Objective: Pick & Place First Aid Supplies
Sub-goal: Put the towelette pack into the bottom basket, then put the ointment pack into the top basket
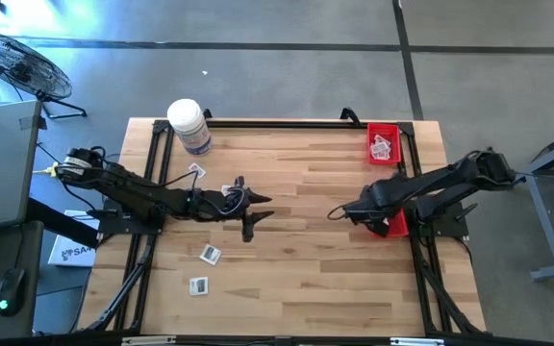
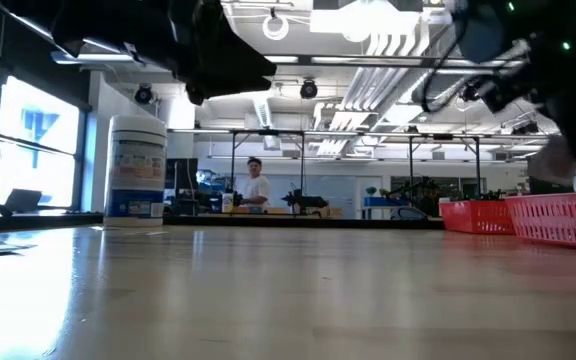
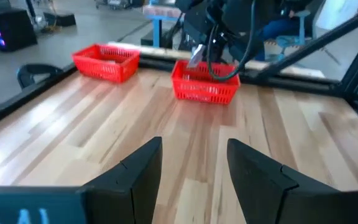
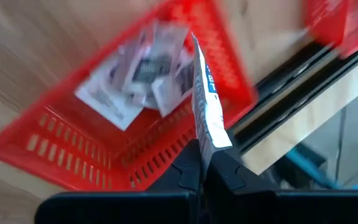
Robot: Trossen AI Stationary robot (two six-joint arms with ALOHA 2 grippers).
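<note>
Four first aid supplies, small white packets, lie flat on the wooden table [image 1: 335, 279]: two [image 1: 196, 170] near the left arm, two [image 1: 210, 254] [image 1: 198, 285] nearer the front. My left gripper [image 1: 256, 213] [image 3: 194, 162] hovers open at mid-table with nothing between its fingers. My right gripper [image 1: 364, 213] [image 4: 202, 152] is shut on a white packet [image 4: 204, 106] above a red basket [image 4: 73, 155] [image 3: 204, 84] that holds several packets [image 4: 135, 81]. My right gripper pinches one end of the white packet [image 4: 205, 140] between its two fingertips. The fingers slant downward over the basket. The packet sticks out past the fingertips edge-on, lifted clear above the packets in the basket.
A second red basket [image 1: 385, 142] [image 3: 104, 61] with packets stands at the far right corner. A big white jar [image 1: 188, 125] [image 2: 136, 165] stands at the far left. Black frame rails [image 1: 287, 123] run along the table's edges. A person [image 2: 256, 185] stands far off in the room.
</note>
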